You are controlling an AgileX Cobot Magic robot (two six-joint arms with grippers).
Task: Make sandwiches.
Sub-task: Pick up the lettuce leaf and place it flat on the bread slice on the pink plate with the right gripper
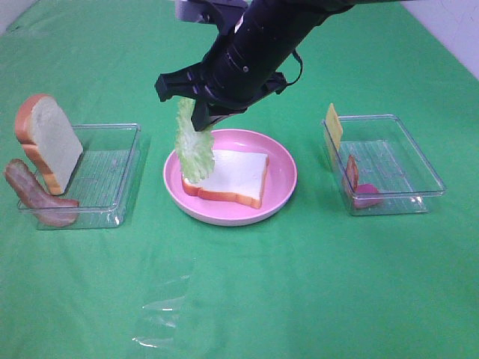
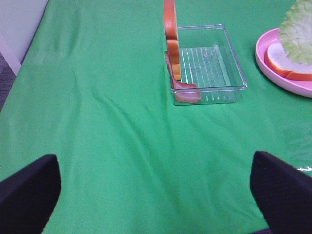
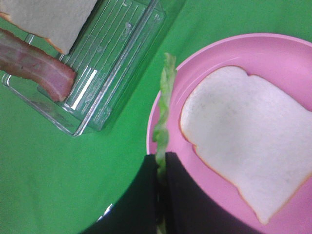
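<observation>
Right gripper [image 1: 204, 120] is pinching the lettuce [image 1: 194, 149] by its top edge, jaws closed tight on it. Lettuce is hanging upright, pale green and ruffled, thin edge-on in the right wrist view. Its lower end is sitting over the 9 o'clock corner of the slice [image 1: 233, 178]; contact not clear. Slice is lying flat on the plate [image 1: 283, 187], white face, orange-brown crust. Left gripper [image 2: 156, 195] is hovering wide open, holding nothing, over bare cloth [image 1: 314, 299]. At 9 o'clock from the plate, left tray [image 1: 112, 179] is carrying a second slice [image 1: 51, 142] leaning on edge at its 9 o'clock rim, bacon [image 1: 36, 196] lying at its 8 o'clock corner. At 3 o'clock, right tray [image 1: 404, 161] is holding cheese [image 1: 333, 126] upright against its wall, plus a reddish piece [image 1: 352, 170]. Green cloth is covering the table, slightly wrinkled. Clear film [image 1: 161, 325] is lying at 6 o'clock. Pale wall [image 1: 460, 30] is showing at 1 o'clock.
</observation>
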